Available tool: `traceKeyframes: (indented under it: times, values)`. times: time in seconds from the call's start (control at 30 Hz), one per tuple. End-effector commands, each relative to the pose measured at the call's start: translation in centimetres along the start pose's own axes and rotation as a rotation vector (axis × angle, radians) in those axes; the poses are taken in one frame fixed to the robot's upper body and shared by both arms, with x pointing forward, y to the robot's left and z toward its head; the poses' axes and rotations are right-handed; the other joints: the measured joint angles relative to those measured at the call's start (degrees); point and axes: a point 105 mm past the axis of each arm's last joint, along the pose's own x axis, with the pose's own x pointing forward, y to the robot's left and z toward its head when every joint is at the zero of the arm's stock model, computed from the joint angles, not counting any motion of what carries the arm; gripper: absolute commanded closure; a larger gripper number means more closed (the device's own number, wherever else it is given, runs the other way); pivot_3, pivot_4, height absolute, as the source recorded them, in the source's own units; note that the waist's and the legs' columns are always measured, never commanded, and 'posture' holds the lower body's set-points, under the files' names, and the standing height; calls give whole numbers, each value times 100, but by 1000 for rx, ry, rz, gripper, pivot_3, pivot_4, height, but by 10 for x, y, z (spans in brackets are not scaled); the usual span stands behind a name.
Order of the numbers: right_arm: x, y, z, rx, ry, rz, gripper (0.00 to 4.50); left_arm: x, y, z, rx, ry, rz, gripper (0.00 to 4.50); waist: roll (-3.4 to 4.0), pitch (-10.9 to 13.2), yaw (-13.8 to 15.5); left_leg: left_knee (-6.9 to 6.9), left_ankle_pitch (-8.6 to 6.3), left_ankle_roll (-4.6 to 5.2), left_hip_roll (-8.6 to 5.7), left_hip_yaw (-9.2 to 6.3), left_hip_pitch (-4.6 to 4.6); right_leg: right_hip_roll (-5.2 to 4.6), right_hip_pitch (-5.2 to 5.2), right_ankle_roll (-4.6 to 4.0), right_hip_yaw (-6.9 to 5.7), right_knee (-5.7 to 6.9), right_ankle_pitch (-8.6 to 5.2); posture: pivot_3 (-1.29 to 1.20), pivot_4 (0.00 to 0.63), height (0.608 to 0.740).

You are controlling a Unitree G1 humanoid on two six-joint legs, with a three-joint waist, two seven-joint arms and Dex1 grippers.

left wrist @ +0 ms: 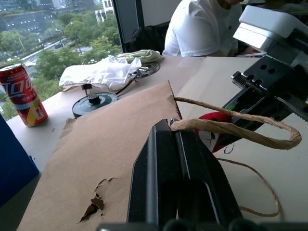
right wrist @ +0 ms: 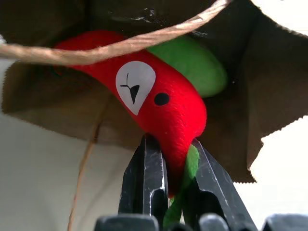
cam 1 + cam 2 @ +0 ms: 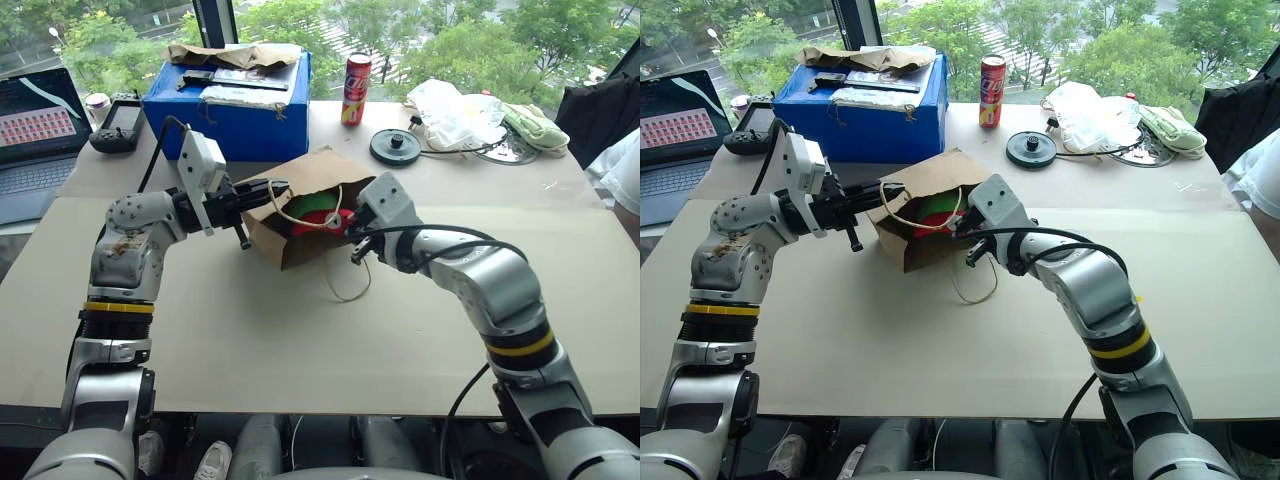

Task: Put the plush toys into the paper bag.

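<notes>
right gripper (image 2: 169, 173) on red chili plush (image 2: 159, 106) — stem-end out, body into paper bag (image 3: 300, 180)

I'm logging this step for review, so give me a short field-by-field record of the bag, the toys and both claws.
bag: brown paper bag lying on its side on the table, mouth toward the robot
left claw: shut on bag's cord handle, holding mouth open
right claw: shut on red chili toy at its stem end
red chili toy: partly inside the bag mouth
green toy: inside the bag, behind the chili
</notes>
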Motion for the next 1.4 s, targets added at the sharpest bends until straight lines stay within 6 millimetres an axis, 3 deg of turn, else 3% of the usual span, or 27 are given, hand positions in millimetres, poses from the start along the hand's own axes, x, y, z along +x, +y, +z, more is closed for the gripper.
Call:
traceKeyframes:
  times: [0.03,0.27,0.5,0.6,0.7,0.97,1.17,1.4]
  values:
    - [10,5,18,-41,-48,-34,4096,1,1,15,52,-29,-5,4500,0,0,5,0,0,0,0,0,0,0,0,0,0,1,0,0,150,739]
    - [33,30,33,-55,-70,8,4096,2,1,14,51,-28,-11,4500,0,0,-14,0,1,-1,0,0,0,-1,-4,0,-2,46,0,0,150,739]
    - [39,35,47,4,-125,33,1882,3,0,14,52,-28,-12,4500,0,0,-17,0,1,-2,0,-1,0,-2,-3,0,-3,47,0,0,150,739]
    - [37,32,45,13,-123,29,803,3,1,14,52,-27,-11,4500,0,0,-19,-1,1,-2,1,-1,0,-1,-4,0,-4,48,0,0,150,739]
    - [32,26,43,23,-119,21,34,3,1,14,53,-27,-8,4500,1,0,-16,-1,1,-3,0,-1,0,-2,-3,0,-5,48,0,0,150,739]
    - [1,11,19,46,-74,35,34,2,2,14,53,-26,-4,4500,1,0,-10,-3,1,-2,0,-2,-1,-4,-3,0,-5,46,0,0,150,739]
    - [-23,35,-7,125,-5,166,34,3,2,13,49,-26,-6,4500,0,0,-35,-4,1,-2,2,-2,0,0,-4,-1,-3,45,0,0,150,739]
    - [-15,57,-26,183,59,212,34,4,2,13,46,-28,-12,4500,0,0,-26,0,2,-3,1,-3,5,1,-4,-1,-1,38,-1,0,150,739]
